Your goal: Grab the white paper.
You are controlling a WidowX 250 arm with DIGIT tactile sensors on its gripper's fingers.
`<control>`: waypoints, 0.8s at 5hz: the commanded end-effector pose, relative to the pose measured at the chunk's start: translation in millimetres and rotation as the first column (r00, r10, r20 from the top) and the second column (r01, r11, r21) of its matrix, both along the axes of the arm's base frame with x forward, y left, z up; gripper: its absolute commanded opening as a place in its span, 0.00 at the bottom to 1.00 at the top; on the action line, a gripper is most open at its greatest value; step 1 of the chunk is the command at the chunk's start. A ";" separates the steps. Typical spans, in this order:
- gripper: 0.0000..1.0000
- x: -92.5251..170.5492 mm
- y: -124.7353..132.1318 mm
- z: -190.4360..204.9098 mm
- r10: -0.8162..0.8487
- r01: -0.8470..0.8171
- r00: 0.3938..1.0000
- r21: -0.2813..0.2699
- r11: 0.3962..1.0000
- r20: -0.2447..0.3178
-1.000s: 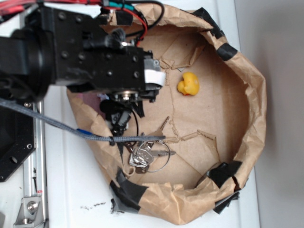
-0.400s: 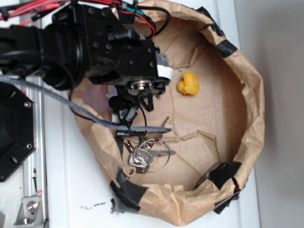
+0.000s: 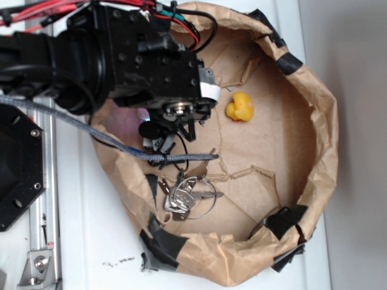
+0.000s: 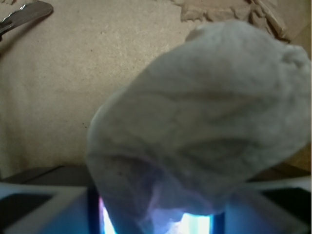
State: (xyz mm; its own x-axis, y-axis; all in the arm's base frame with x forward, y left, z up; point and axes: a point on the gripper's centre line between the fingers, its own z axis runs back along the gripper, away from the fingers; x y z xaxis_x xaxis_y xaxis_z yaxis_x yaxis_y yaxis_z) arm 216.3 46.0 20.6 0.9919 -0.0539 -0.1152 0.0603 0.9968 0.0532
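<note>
- Since a second ago, the black gripper [image 3: 179,124] has been moving right and deeper into the brown kraft paper basin [image 3: 314,151] with its black tape patches; over the last fraction of a second it's barely shifting.
- You're seeing the white wrinkly wad of tissue paper [image 4: 200,122] filling the wrist view, sitting right at the fingers on the basin floor; it's hidden under the arm in the exterior view.
- Whether the fingers are pinching it yet, you can't tell.
- Yellow toy duck [image 3: 240,106] and bunch of metal keys [image 3: 186,198] aren't moving.
- Looks like you're at the grasp point.
</note>
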 end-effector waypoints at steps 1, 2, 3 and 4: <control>0.00 10.2 8.2 18.8 0.011 -0.012 0.998 0.012 1.000 0.059; 0.00 14.5 6.8 28.1 0.019 -0.019 0.997 0.006 1.000 0.076; 0.00 32.2 -9.1 74.9 0.034 -0.028 0.987 -0.041 0.999 0.154; 0.00 54.1 -26.5 123.2 0.048 -0.026 0.968 -0.093 0.995 0.246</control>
